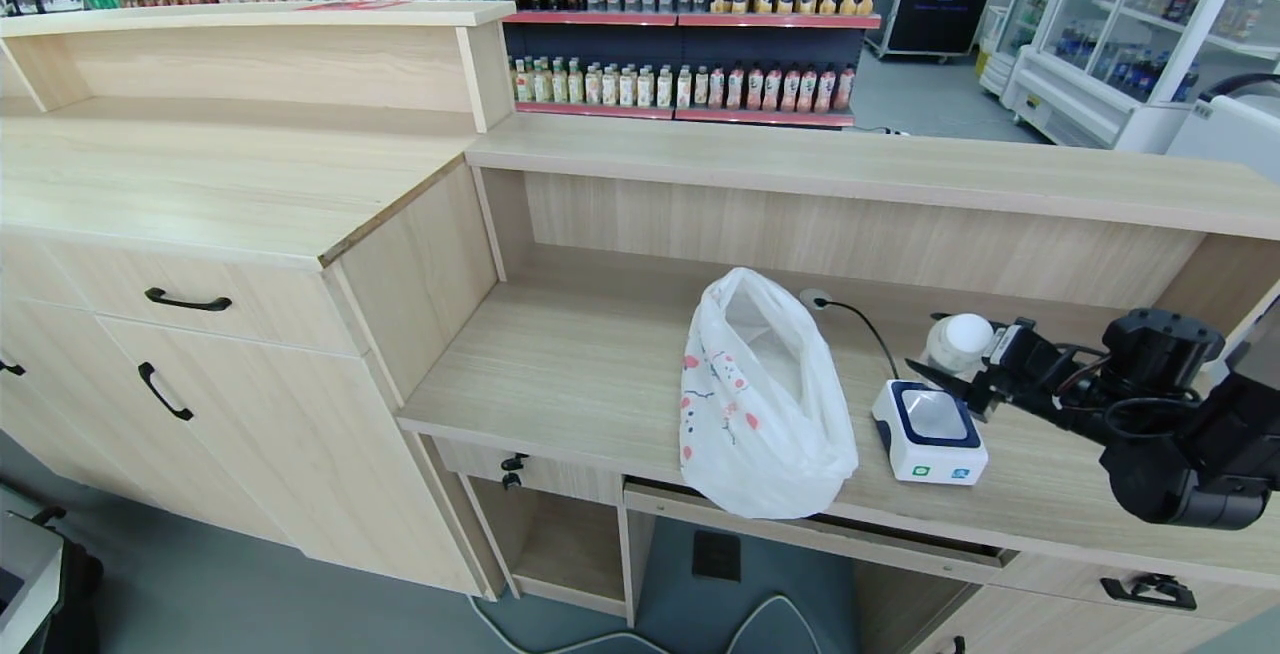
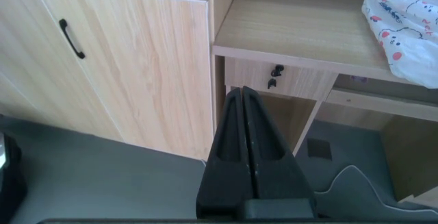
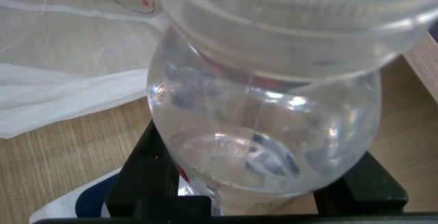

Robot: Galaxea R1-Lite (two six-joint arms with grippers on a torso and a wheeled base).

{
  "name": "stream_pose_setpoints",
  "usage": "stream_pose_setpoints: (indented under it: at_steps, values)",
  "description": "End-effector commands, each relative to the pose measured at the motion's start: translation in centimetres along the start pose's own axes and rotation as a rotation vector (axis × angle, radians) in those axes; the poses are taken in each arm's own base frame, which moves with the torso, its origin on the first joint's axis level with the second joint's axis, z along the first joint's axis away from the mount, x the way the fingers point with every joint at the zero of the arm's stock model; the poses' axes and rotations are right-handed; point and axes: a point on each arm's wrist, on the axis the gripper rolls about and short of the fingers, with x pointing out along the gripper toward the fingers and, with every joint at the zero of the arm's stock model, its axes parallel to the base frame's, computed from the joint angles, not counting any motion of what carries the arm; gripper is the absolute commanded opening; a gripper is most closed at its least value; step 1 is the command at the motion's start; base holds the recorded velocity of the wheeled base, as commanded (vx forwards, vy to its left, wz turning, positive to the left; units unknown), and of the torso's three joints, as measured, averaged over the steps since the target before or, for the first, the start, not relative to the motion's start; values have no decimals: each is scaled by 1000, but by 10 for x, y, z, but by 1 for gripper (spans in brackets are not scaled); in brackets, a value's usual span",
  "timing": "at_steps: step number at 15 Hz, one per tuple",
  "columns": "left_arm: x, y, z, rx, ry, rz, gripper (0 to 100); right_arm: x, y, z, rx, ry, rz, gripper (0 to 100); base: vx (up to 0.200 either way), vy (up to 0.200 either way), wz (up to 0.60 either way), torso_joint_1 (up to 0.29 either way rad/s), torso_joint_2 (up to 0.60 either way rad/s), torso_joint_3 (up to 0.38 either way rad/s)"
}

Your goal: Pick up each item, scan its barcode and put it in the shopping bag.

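In the head view a white printed bag (image 1: 765, 404) stands open-mouthed on the tabletop (image 1: 560, 374). The scanner (image 1: 930, 431) is just beside it on the robot's right, with a black cable (image 1: 868, 326) running from it toward the back of the tabletop. The right gripper (image 1: 950, 359) hangs just behind the scanner, its fingers pinching a clear bottle (image 1: 962, 336) with a white cap; the bottle is off the tabletop and is held roughly upright, cap up. In the left wrist view the left gripper (image 2: 243, 114) is low in front of the counter, below the tabletop edge, its fingers pressed together on nothing. A cabinet door (image 2: 130, 66) lies beyond it, a small drawer (image 2: 280, 80) sits under the tabletop, and part of the bag (image 2: 404, 25) shows farther off. In the right wrist view the bottle (image 3: 267, 114) sits close to the lens, with black fingers (image 3: 144, 176) clamped on either side. Behind it are the bag (image 3: 68, 46) and a corner of the scanner (image 3: 82, 203).
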Motion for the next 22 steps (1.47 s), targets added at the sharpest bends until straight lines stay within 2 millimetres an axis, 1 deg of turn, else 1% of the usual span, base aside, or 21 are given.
stream_pose_setpoints:
  at_steps: [1, 4, 6, 7, 8, 9, 10, 11, 13, 14, 15, 16, 17, 18, 19, 20, 22]
  values:
    - [0, 0, 0, 0, 0, 0, 0, 1, 0, -1, -2, -1, -1, 0, 0, 0, 0, 0, 0, 0]
    - [0, 0, 0, 0, 0, 0, 0, 2, -1, -1, -2, -3, -1, 0, 0, 0, 0, 0, 0, 0]
    - [0, 0, 0, 0, 0, 0, 0, -2, -13, 7, -19, -15, -31, 0, 0, 0, 0, 0, 0, 0]
    - [0, 0, 0, 0, 0, 0, 0, -11, -26, 18, 20, -15, -60, 0, 0, 0, 0, 0, 0, 0]
    - [0, 0, 0, 0, 0, 0, 0, -22, -41, 37, 89, -23, -95, 0, 0, 0, 0, 0, 0, 0]
    - [0, 0, 0, 0, 0, 0, 0, -32, -49, 53, 148, -16, -123, 0, 0, 0, 0, 0, 0, 0]
    - [0, 0, 0, 0, 0, 0, 0, -56, -62, 80, 249, 57, -218, 0, 0, 0, 0, 0, 0, 0]
    - [0, 0, 0, 0, 0, 0, 0, -75, -66, 95, 324, 148, -306, 0, 0, 0, 0, 0, 0, 0]
    - [0, 0, 0, 0, 0, 0, 0, -105, -69, 112, 368, 325, -479, 0, 0, 0, 0, 0, 0, 0]
    - [0, 0, 0, 0, 0, 0, 0, -113, -68, 117, 375, 362, -527, 0, 0, 0, 0, 0, 0, 0]
    - [0, 0, 0, 0, 0, 0, 0, -123, -66, 129, 416, 395, -620, 0, 0, 0, 0, 0, 0, 0]
    - [0, 0, 0, 0, 0, 0, 0, -126, -66, 133, 428, 416, -676, 0, 0, 0, 0, 0, 0, 0]
    - [0, 0, 0, 0, 0, 0, 0, -128, -65, 134, 427, 434, -699, 0, 0, 0, 0, 0, 0, 0]
    - [0, 0, 0, 0, 0, 0, 0, -130, -64, 132, 434, 493, -761, 0, 0, 0, 0, 0, 0, 0]
    - [0, 0, 0, 0, 0, 0, 0, -131, -62, 131, 441, 527, -782, 0, 0, 0, 0, 0, 0, 0]
    - [0, 0, 0, 0, 0, 0, 0, -134, -63, 135, 437, 553, -821, 0, 0, 0, 0, 0, 0, 0]
    - [0, 0, 0, 0, 0, 0, 0, -136, -63, 140, 431, 546, -830, 0, 0, 0, 0, 0, 0, 0]
